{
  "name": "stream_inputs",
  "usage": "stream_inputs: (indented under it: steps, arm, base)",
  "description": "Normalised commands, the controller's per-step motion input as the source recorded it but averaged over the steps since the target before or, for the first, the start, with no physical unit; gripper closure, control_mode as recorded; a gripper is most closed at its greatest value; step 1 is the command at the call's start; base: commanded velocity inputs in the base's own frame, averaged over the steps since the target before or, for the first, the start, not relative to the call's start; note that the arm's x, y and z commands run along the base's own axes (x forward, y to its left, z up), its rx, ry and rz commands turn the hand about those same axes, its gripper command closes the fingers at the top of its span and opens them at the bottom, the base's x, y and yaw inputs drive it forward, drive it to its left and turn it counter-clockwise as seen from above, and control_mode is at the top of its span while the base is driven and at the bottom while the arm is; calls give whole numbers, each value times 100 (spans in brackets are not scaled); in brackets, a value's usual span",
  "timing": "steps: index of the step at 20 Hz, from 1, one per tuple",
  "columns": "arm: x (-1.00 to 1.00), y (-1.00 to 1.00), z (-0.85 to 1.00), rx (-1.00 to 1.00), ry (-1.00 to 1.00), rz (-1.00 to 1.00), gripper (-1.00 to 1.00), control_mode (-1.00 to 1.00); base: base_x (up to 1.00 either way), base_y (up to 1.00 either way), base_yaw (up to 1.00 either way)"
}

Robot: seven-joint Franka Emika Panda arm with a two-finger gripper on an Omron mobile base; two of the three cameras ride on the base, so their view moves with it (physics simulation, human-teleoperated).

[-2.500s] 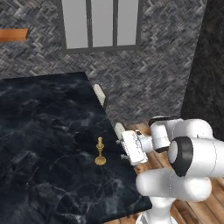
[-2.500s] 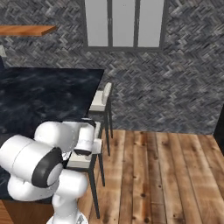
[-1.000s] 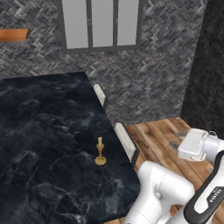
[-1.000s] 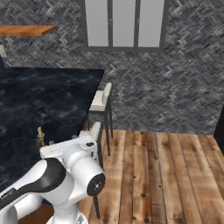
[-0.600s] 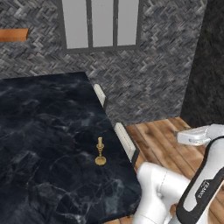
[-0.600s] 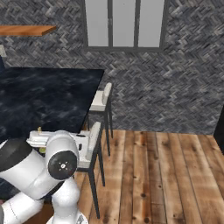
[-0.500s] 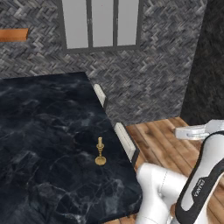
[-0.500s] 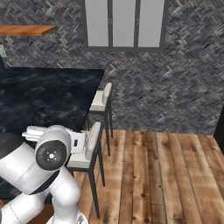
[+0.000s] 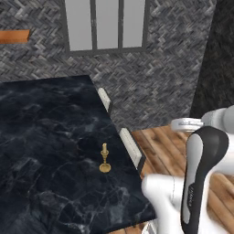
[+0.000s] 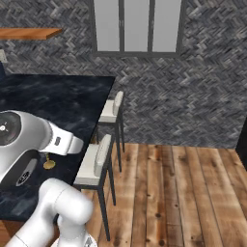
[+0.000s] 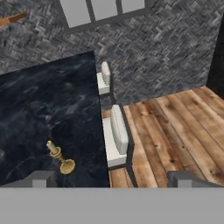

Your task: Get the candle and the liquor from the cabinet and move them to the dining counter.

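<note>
Hand view shows the end effector [image 11: 109, 179] spread apart, now withdrawn from the candle [image 11: 60, 156] standing on the counter [image 11: 43, 100]; liquor remains.

We see flat, even rendered light with no clear source and no glare. The dining counter [image 9: 50, 137] stays dark, its pale veins soft. The candle [image 9: 104, 158] casts barely any shadow. Textures look coarse and slightly blurred; edges show no distortion.

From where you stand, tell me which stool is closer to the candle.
The nearer stool, its backrest just right of the candle on the dining counter; the other stool sits farther along the counter edge.
</note>
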Motion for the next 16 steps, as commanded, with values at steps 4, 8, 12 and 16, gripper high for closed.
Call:
stream_inputs:
  steps: [4,8,12,16]
  arm:
    - [0,0,0,0,0,-1,-100,-100]
    - [-2,0,0,0,0,0,-100,-100]
    - [-57,-10,-8,1,-4,-2,-100,-100]
    - [-43,-11,-11,2,-3,-4,-100,100]
  base:
    - [0,0,0]
    - [0,0,0]
    - [0,0,0]
    - [-50,-16,-5]
